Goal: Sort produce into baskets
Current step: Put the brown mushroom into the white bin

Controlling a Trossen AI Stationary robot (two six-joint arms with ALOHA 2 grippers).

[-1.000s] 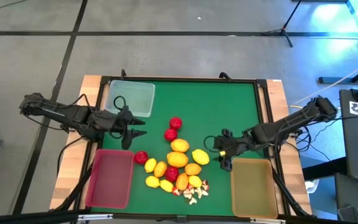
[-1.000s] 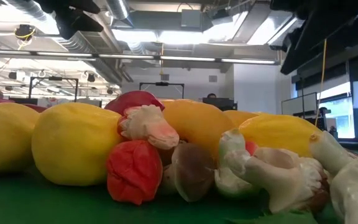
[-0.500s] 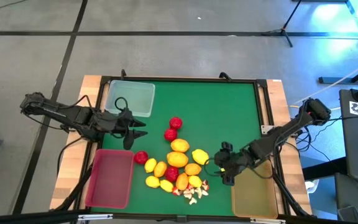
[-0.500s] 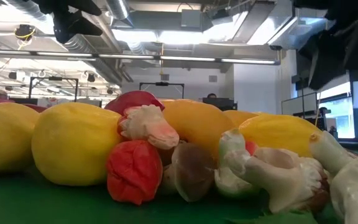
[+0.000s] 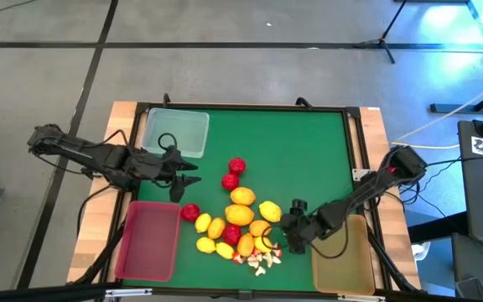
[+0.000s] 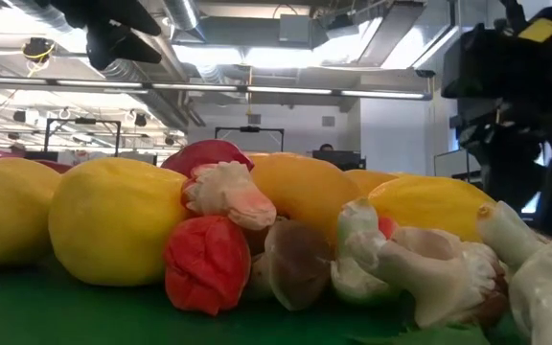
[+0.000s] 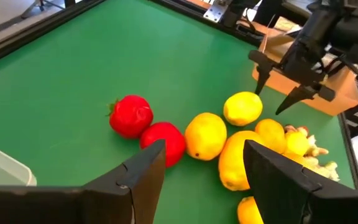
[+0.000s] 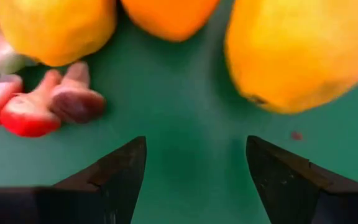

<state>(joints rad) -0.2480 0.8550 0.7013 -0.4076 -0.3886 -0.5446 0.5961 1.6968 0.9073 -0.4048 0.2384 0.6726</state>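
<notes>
Right gripper [image 5: 285,236] gapes beside piled produce [image 5: 240,220].

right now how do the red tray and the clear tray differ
The red tray is opaque pinkish-red; the clear tray is see-through. The red tray looks larger and sits at the table's near left corner, the clear tray at the far left. The clear tray lies beside the left gripper. Both are shallow, rectangular and hold no produce.

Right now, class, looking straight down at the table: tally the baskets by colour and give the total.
Pinkish-red basket: 1
Tan-yellow basket: 1
Clear basket: 1
Total: 3
</notes>
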